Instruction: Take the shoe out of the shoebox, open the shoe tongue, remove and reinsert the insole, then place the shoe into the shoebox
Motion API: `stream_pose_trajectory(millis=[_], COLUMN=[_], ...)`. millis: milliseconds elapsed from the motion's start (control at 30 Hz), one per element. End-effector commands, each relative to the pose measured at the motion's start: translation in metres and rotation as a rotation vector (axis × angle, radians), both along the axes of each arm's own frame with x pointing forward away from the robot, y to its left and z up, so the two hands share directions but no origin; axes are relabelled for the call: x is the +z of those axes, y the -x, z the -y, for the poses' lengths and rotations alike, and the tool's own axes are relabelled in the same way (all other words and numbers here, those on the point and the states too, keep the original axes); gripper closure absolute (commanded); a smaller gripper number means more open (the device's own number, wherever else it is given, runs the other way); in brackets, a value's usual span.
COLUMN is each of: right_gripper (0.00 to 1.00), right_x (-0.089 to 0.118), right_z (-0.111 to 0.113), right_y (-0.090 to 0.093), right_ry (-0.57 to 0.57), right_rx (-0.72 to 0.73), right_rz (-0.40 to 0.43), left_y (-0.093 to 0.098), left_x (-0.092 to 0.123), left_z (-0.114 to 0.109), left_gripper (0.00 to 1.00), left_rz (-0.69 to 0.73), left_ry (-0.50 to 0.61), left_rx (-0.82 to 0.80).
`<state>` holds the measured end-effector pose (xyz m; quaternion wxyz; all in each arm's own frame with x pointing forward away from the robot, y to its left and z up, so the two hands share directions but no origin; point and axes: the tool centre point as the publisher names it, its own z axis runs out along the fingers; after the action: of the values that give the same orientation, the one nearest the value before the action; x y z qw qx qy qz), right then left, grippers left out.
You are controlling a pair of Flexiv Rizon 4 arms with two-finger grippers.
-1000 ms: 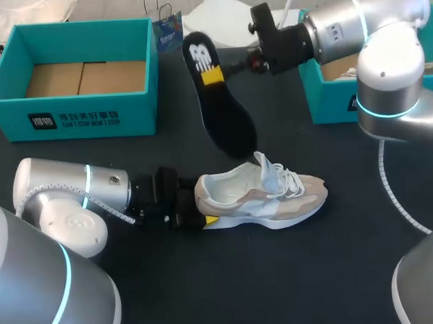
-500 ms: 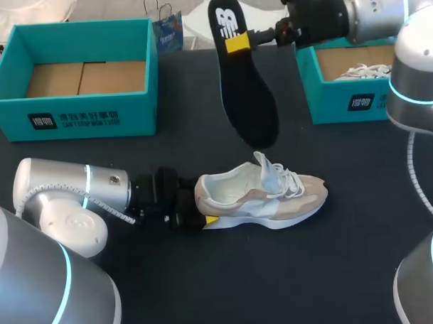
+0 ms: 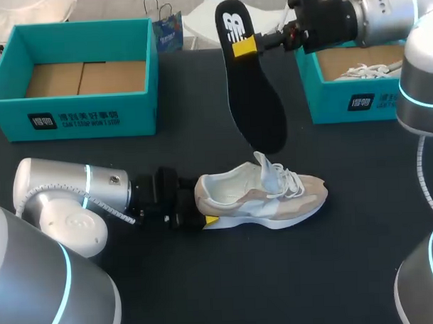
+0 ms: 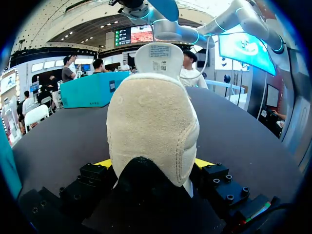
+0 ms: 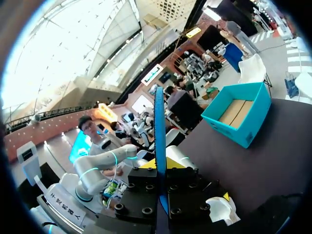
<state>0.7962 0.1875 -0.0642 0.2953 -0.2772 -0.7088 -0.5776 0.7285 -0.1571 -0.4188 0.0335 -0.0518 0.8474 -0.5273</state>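
A beige and white shoe (image 3: 264,196) lies on its sole on the dark table, toe to the right, tongue and laces pulled up. My left gripper (image 3: 202,209) holds its heel; in the left wrist view the heel (image 4: 153,122) fills the gap between both yellow tips of that gripper (image 4: 153,163). My right gripper (image 3: 249,45) is shut on the heel end of the black insole (image 3: 257,104), which hangs in the air above the shoe, toe end down. The right wrist view shows the insole (image 5: 160,122) edge-on between the fingers of that gripper (image 5: 161,168), with the shoe (image 5: 219,207) below.
An empty teal shoebox (image 3: 87,117) with a cardboard floor stands at the back left. A second teal box (image 3: 342,104) at the back right holds another white shoe (image 3: 366,70). A small blue bag (image 3: 168,30) sits behind the left box.
My right arm has carried the insole up and to the right, swinging it closer to upright over the shoe. The left gripper and the shoe have stayed put.
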Motion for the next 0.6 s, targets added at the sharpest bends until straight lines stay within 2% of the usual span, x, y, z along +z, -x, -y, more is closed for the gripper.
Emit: stream_pose_trajectory(millis=[33, 133, 333, 433, 567, 600], right_gripper=[1.0, 1.0, 1.0, 1.0, 1.0, 1.0], right_x=[0.005, 0.012, 0.03, 0.048, 0.054, 0.062], right_z=[0.0, 0.005, 0.012, 0.016, 0.015, 0.015], right_y=[0.007, 0.018, 0.03, 0.042, 0.048, 0.059], right_ry=[-0.028, -0.041, -0.06, -0.069, -0.053, -0.055], right_rx=[-0.012, -0.031, -0.058, -0.104, -0.111, -0.121], right_rz=[-0.02, -0.055, -0.058, -0.031, -0.02, -0.01], left_y=[0.0, 0.0, 0.0, 0.0, 0.0, 0.0], left_x=[-0.002, -0.002, -0.002, -0.002, -0.002, -0.002], left_z=[0.001, 0.001, 0.001, 0.001, 0.001, 0.001], left_gripper=[1.0, 1.0, 1.0, 1.0, 1.0, 1.0], left_rz=[-0.001, -0.001, -0.001, -0.001, -0.001, -0.001], left_ry=[-0.004, -0.004, -0.004, -0.004, -0.004, -0.004], left_rx=[-0.001, -0.001, -0.001, -0.001, -0.001, -0.001])
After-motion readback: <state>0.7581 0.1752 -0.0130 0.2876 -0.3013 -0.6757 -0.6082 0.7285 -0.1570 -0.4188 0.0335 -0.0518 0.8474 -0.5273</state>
